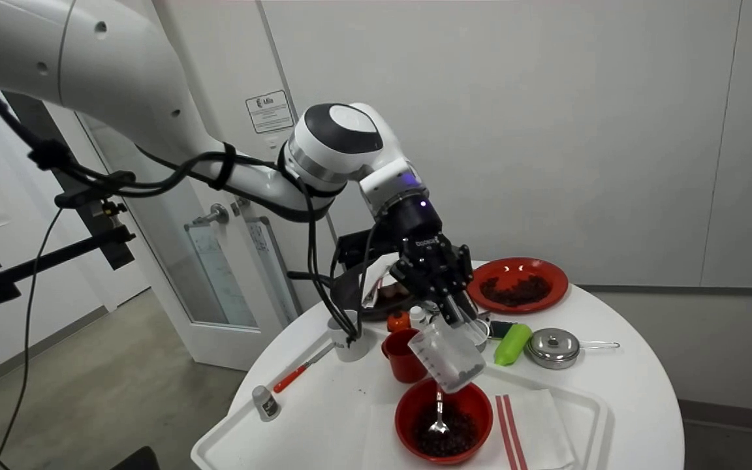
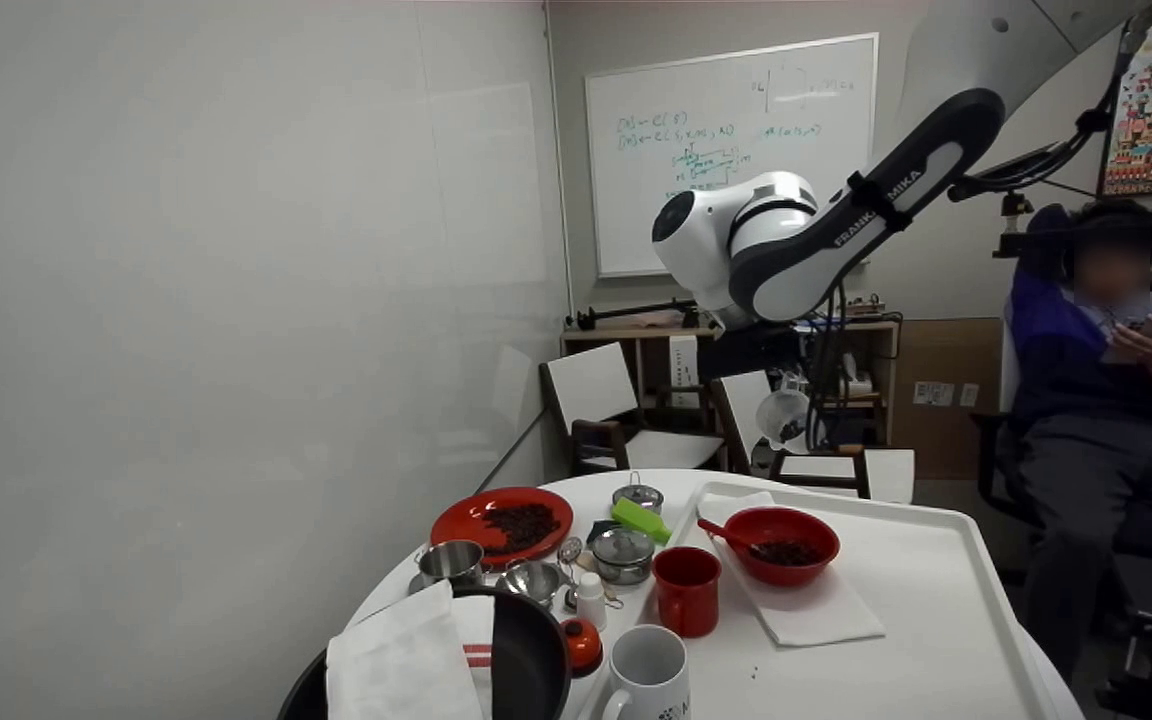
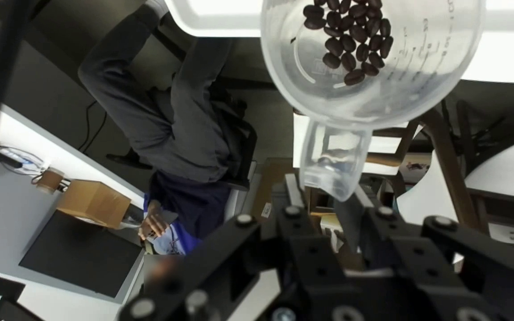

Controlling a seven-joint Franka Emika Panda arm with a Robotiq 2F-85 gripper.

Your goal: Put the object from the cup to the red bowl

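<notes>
The cup [image 1: 446, 358] is a pale translucent tumbler with a handle. My gripper [image 1: 457, 314] is shut on that handle and holds the cup in the air, tilted. In the wrist view the gripper [image 3: 326, 189] has the handle between its fingertips, and several dark beans [image 3: 357, 42] lie inside the cup [image 3: 431, 80]. The cup also shows in an exterior view [image 2: 783, 415], with dark beans visible through its mouth. The red bowl [image 1: 406, 414] sits on the tray with beans and a spoon in it; the cup overlaps its far rim there. The bowl also shows in an exterior view [image 2: 786, 574].
The small red cup [image 1: 405, 360] and a white mug [image 1: 350, 346] stand near the bowl. A red dish with dark contents [image 1: 546, 267], a green object [image 1: 513, 344] and a lidded pan [image 1: 553, 350] lie beyond. A napkin [image 1: 549, 431] lies beside the bowl. A person [image 2: 1086, 330] sits nearby.
</notes>
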